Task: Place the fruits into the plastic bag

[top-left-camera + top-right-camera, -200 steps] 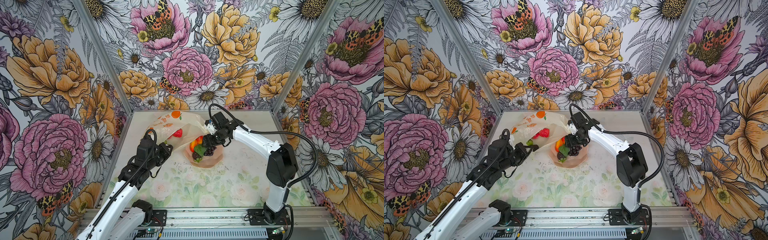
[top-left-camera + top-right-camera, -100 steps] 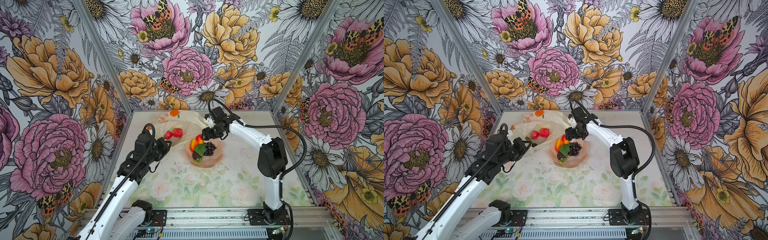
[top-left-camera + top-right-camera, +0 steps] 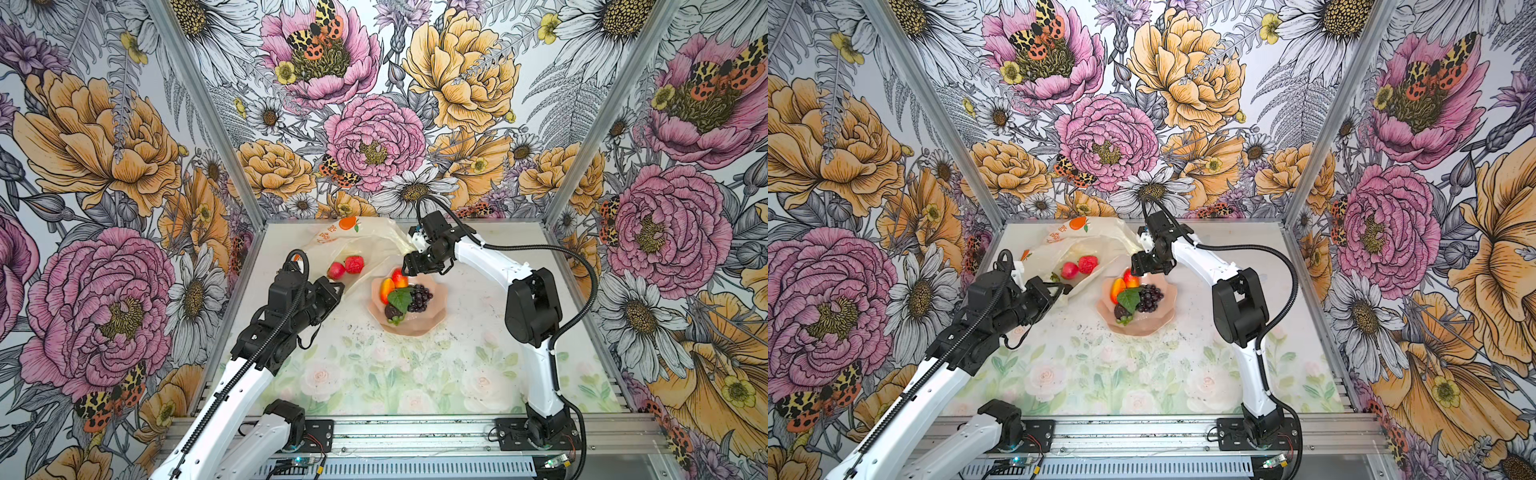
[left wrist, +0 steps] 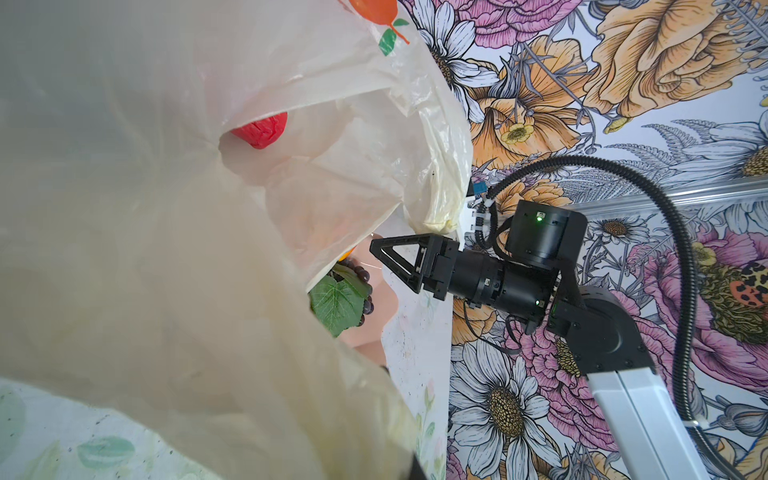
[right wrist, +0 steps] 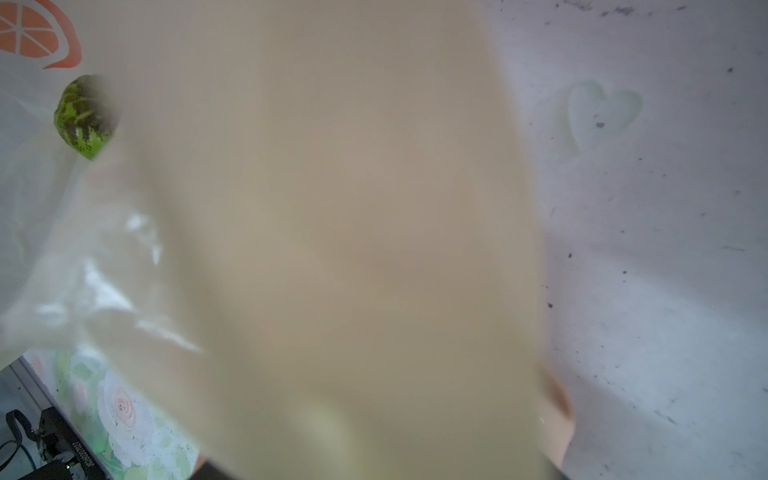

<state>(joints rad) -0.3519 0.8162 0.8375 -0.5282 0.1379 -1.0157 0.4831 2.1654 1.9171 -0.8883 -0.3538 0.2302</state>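
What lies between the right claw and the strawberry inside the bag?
Only translucent film of the plastic bag lies between the strawberry and the right claw; both top views show it.

A pink scalloped bowl [image 3: 430,322] [image 3: 1156,322] sits near the middle of a pale worktop [image 3: 415,374] printed with faint roses and green leaves and dotted with dark specks [image 3: 357,332]. Around it on three sides stand walls [image 3: 457,83] papered with huge pink, orange and white flowers and spotted moths [image 3: 316,39], and a metal rail [image 3: 415,434] runs along the front edge.
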